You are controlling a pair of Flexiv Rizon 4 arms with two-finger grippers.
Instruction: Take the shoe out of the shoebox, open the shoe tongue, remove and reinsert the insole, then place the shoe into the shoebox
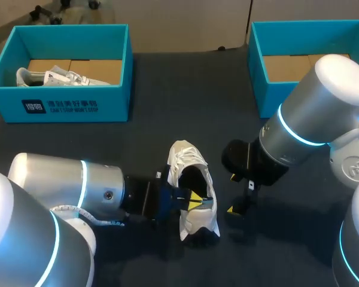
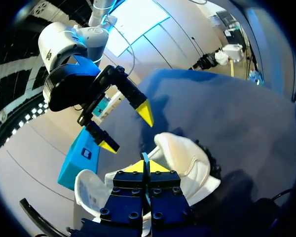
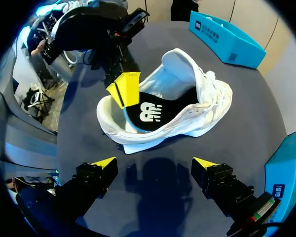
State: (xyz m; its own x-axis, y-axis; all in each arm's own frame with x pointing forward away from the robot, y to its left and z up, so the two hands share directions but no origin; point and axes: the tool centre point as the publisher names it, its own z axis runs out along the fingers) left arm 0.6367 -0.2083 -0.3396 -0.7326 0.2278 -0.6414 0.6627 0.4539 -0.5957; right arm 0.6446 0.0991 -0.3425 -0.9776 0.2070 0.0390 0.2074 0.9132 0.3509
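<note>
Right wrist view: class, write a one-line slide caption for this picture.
Left gripper pinches the insole of the white shoe on the dark table; open right gripper hovers short of it.

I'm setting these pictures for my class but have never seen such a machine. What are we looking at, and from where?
This is a robot with two arms at a dark table. One picture looks down from above; the two round ones come from a camera on each wrist. A white shoe lies between the arms. The left gripper pinches its insole; the right gripper hangs open and empty beside it. Farther back stand two blue boxes: the left box holds a second shoe, the right box shows only cardboard.
</note>
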